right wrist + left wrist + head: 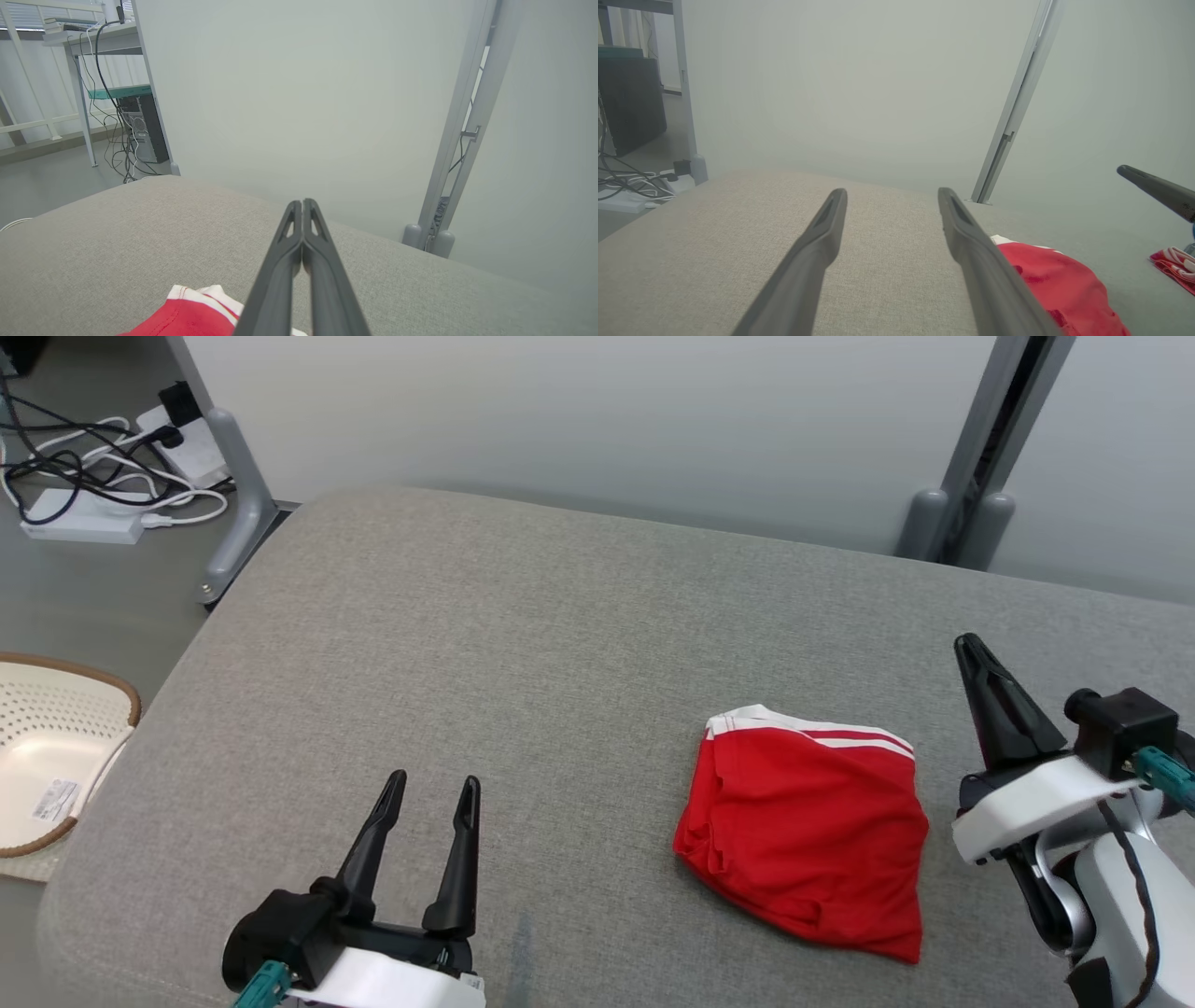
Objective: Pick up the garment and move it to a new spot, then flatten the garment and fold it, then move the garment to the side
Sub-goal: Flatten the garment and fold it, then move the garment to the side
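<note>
The garment [803, 831] is red with white trim and lies folded into a compact square on the right part of the grey padded surface [467, 644]. My left gripper [436, 784] hovers open near the front edge, well to the left of the garment, with nothing between its fingers. In the left wrist view the open left gripper [892, 193] has the garment [1059, 284] to its lower right. My right gripper [967, 646] is shut and empty, just right of the garment. The right wrist view has the shut right gripper [302, 203] with the garment's white-edged corner [187, 317] at the bottom left.
A perforated cream basket [56, 747] sits on the floor beyond the surface's left edge. Power strips and cables [93, 495] lie on the floor at the far left beside a grey frame leg [233, 495]. A pale partition with a metal post [971, 476] runs behind the surface.
</note>
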You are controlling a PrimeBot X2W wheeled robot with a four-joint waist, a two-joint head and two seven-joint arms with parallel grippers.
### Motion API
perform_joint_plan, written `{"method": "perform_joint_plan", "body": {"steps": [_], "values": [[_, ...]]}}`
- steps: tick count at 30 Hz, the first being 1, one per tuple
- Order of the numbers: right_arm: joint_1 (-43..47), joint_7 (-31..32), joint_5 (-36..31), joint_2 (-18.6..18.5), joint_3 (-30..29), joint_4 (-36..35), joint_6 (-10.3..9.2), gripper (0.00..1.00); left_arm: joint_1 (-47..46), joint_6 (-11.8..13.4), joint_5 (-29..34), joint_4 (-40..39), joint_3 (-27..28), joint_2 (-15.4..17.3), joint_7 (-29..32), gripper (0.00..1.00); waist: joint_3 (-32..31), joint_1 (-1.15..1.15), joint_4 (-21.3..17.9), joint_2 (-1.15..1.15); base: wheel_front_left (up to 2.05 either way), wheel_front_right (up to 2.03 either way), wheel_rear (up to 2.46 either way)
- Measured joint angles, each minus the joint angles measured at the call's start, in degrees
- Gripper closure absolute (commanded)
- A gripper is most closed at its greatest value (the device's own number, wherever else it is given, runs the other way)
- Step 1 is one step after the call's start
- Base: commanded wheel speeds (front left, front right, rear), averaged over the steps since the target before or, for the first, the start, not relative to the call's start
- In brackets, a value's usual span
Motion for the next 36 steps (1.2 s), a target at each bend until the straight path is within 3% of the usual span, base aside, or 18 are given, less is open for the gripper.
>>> {"method": "perform_joint_plan", "body": {"steps": [8,11,19,20,21,36], "values": [[10.65,-0.11,-16.90,7.21,-16.35,-12.20,0.00,1.00,0.15,0.01,0.08,-1.24,1.78,0.02,0.00,0.00,-0.74,0.00,-4.85,0.00,0.00,0.00,0.00],[13.50,-0.12,-19.30,9.29,-20.04,-15.53,0.00,1.00,0.12,0.24,0.08,-1.57,2.29,0.02,0.00,0.00,-0.74,0.00,-6.55,0.00,0.00,0.00,0.00],[19.52,-0.12,-19.85,12.21,-22.31,-18.23,0.00,1.00,-0.06,0.22,0.15,-1.35,3.12,0.00,0.00,0.00,-0.19,0.00,-9.80,0.00,0.00,0.00,0.00],[19.89,-0.12,-19.28,12.50,-22.25,-18.14,0.00,0.53,-0.05,0.16,0.18,-1.20,3.14,0.01,0.01,0.00,-0.18,0.00,-10.11,0.00,0.00,0.00,0.00],[20.20,-0.12,-19.04,12.60,-21.99,-17.97,0.00,0.00,-0.05,0.13,0.24,-1.04,3.16,0.00,0.00,0.00,-0.18,0.00,-10.36,0.00,0.00,0.00,0.00],[20.79,-0.12,-18.35,13.14,-21.11,-16.67,0.00,0.00,0.88,-0.26,1.68,0.79,4.14,0.00,0.01,0.00,-0.90,0.00,-11.84,0.00,0.00,0.00,0.00]]}}
